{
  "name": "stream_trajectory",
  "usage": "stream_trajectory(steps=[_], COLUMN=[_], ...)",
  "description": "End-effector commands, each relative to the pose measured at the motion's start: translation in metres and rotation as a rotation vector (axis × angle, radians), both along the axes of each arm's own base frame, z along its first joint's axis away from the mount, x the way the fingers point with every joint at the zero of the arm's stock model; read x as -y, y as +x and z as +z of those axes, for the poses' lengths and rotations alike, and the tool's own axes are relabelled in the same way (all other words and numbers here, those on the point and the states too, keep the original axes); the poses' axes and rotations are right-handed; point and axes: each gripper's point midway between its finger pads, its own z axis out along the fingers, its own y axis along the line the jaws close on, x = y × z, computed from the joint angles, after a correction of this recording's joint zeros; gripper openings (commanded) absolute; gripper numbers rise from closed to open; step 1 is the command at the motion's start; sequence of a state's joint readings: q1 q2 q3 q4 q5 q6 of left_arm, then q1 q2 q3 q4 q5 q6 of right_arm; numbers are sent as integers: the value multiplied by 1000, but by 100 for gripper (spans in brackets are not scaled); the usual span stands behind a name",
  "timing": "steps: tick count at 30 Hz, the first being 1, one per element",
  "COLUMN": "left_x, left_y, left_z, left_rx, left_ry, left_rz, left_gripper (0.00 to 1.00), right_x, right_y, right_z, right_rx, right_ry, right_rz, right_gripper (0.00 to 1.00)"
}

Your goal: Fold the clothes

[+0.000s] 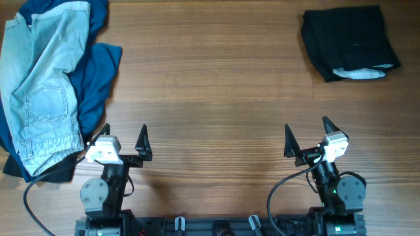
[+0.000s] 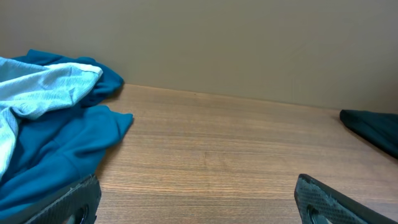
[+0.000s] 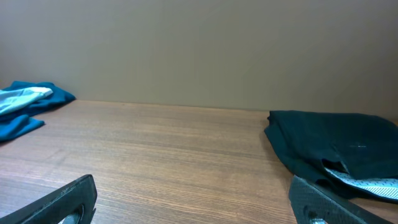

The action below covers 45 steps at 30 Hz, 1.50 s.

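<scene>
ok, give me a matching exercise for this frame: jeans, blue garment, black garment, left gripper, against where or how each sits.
Things:
1. jeans
2. blue garment
3. black garment
4. left gripper

Place or state:
A. open, holding nothing
B. alone, far right of the table
C. on top of another garment, at left
D. crumpled, partly under another garment

Pairs: 1-C, 2-D, 3-B, 4-A

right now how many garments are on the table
4: pale denim pants at the left edge, a blue garment and a black one under them, a folded black garment far right. Others may hide underneath.
</scene>
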State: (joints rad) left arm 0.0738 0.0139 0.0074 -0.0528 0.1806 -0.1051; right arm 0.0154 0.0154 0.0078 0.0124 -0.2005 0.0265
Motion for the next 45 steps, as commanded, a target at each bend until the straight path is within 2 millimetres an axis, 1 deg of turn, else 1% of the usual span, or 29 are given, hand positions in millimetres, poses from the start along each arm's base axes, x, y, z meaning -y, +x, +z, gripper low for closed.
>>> stream_trajectory(steps=[1,21,24,31,34,35,41,43,45], left_x=[3,3,3,3,3,3,3,4,4], left_y=[-1,-1,-1,-1,-1,-1,-1,-1,-1], left_z=[-1,-1,-1,-1,-1,-1,0,-1,0], left_rx=[0,0,0,0,0,0,2,1,2], left_ry=[15,15,15,15,15,15,15,11,7], left_rz=[-14,-14,-14,-14,-14,-14,-15,-21,-21], left_gripper=[100,100,100,100,100,100,100,100,100], right_x=[1,1,4,4,12,12,12,8,1], right_y=[0,0,0,0,2,2,1,0,-3], right_z=[2,2,1,1,2,2,16,24,37], right_rx=[7,7,16,15,24,27,81,111,153], right_ry=[15,15,-31,-26,-78,-77,-74,-45,25], right_rz=[-5,-5,-25,-25,-75,-75,-77,-53,-8], right_gripper=[100,100,100,100,100,100,100,100,100])
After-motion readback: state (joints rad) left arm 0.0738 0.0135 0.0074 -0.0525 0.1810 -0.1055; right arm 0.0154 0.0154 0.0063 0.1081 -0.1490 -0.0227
